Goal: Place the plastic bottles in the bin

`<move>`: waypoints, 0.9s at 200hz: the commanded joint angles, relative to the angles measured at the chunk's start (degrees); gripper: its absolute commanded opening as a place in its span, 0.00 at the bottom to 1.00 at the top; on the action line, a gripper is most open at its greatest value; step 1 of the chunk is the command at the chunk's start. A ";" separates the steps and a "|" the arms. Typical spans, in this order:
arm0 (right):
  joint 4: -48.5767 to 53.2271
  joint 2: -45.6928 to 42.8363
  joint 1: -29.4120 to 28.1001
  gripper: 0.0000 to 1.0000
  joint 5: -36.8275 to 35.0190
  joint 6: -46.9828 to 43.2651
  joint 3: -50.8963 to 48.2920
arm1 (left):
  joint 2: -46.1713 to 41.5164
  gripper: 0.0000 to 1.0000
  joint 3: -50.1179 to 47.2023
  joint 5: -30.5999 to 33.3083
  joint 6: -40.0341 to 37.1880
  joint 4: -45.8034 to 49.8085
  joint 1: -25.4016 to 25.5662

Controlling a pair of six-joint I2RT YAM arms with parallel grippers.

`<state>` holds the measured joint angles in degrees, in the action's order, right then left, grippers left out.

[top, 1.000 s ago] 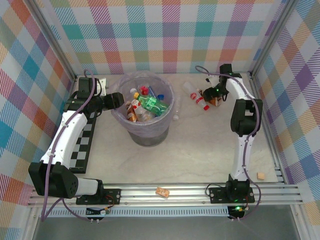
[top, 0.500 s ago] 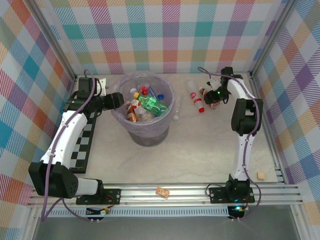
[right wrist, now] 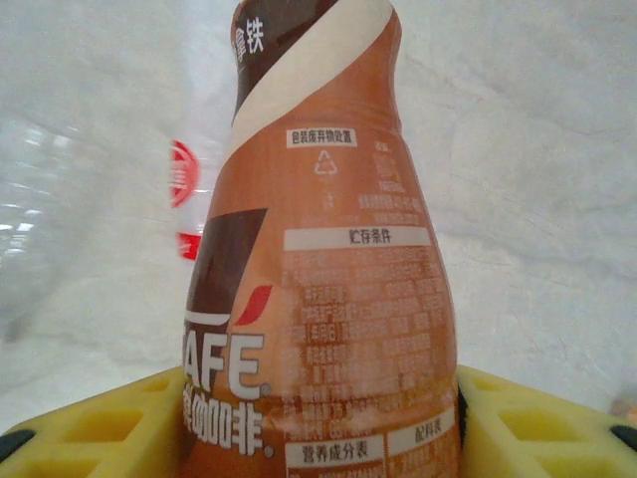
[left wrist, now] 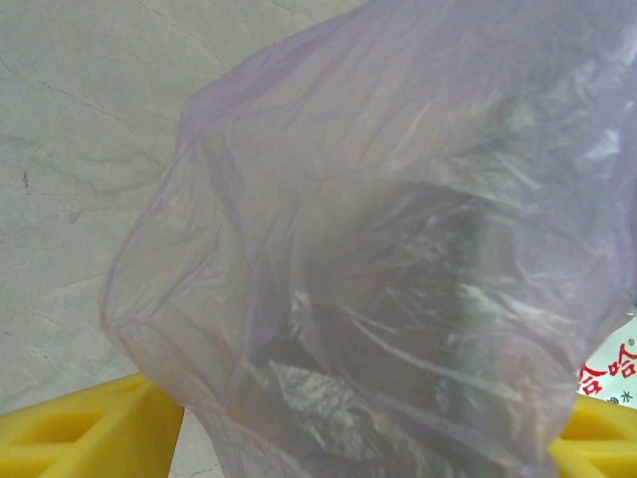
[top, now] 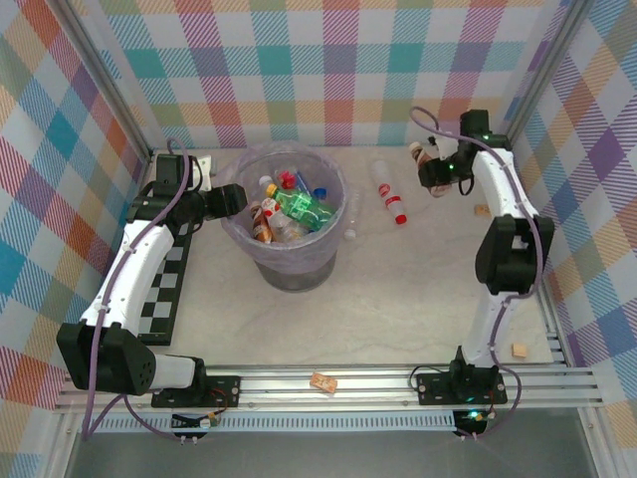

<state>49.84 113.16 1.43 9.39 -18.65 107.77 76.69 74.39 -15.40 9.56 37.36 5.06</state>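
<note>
Right gripper (right wrist: pixel 318 438) pinches the brown bottle (right wrist: pixel 320 249) near its base, upper right of the top view; the slick label could slip before reaching the bin (top: pixel 295 271).

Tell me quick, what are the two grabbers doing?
Left gripper astride the bin's bag, open and holding nothing.
Right gripper closed on the brown bottle.

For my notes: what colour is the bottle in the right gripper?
Orange-brown bottle, best in right wrist view.

Left arm reaching forward, left claw (top: pixel 237 199) parted, right claw (right wrist: pixel 318 428) held high, clamping brown bottle (right wrist: pixel 318 249)
</note>
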 commanded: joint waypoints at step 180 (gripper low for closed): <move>7.30 -10.34 -39.42 0.56 -2.52 8.27 15.72 | 0.02 0.71 -0.83 -0.05 -0.91 1.92 -0.84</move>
<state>53.87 99.77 -36.32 9.85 -8.62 119.96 76.69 74.39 -15.57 9.58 37.34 5.06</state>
